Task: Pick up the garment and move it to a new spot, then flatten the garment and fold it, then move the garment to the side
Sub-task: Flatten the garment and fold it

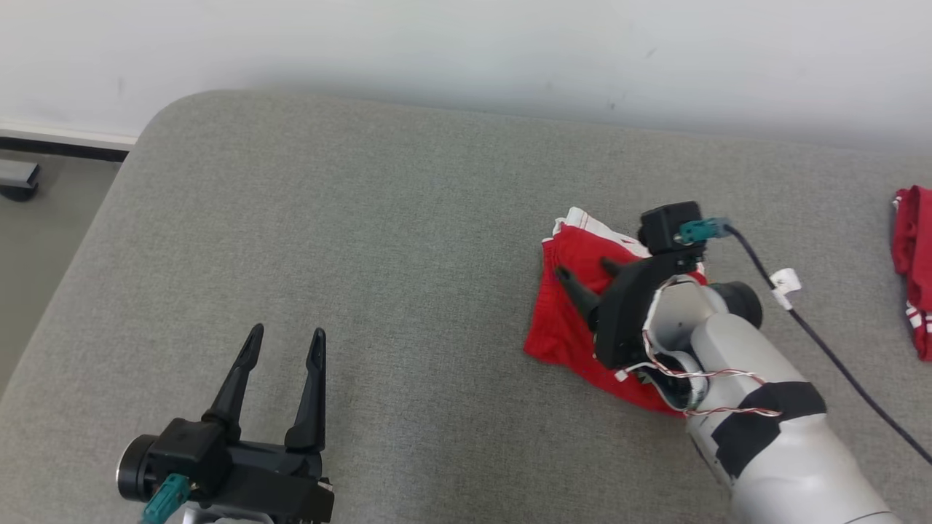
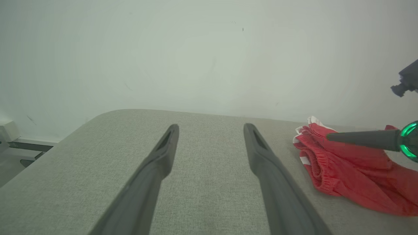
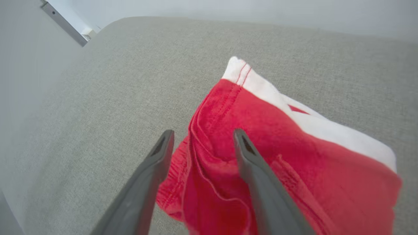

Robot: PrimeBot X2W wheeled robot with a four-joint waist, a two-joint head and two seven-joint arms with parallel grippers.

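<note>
The garment (image 1: 564, 327) is a folded red piece with a white band, lying on the grey padded surface (image 1: 364, 218) right of centre. My right gripper (image 1: 585, 269) hovers over its near-left part, fingers spread apart and holding nothing. In the right wrist view the gripper (image 3: 203, 132) stands open above a red fold of the garment (image 3: 277, 140), its white band at the far side. My left gripper (image 1: 286, 335) rests open at the lower left, well away from the cloth. In the left wrist view its own gripper (image 2: 211, 127) frames bare surface, with the garment (image 2: 346, 169) off to the right.
Another red and white cloth (image 1: 916, 262) lies at the right edge of the surface. A dark cable (image 1: 823, 342) runs from the right wrist toward the lower right. A pale wall (image 1: 466, 51) backs the surface, and floor (image 1: 44, 240) shows past its left edge.
</note>
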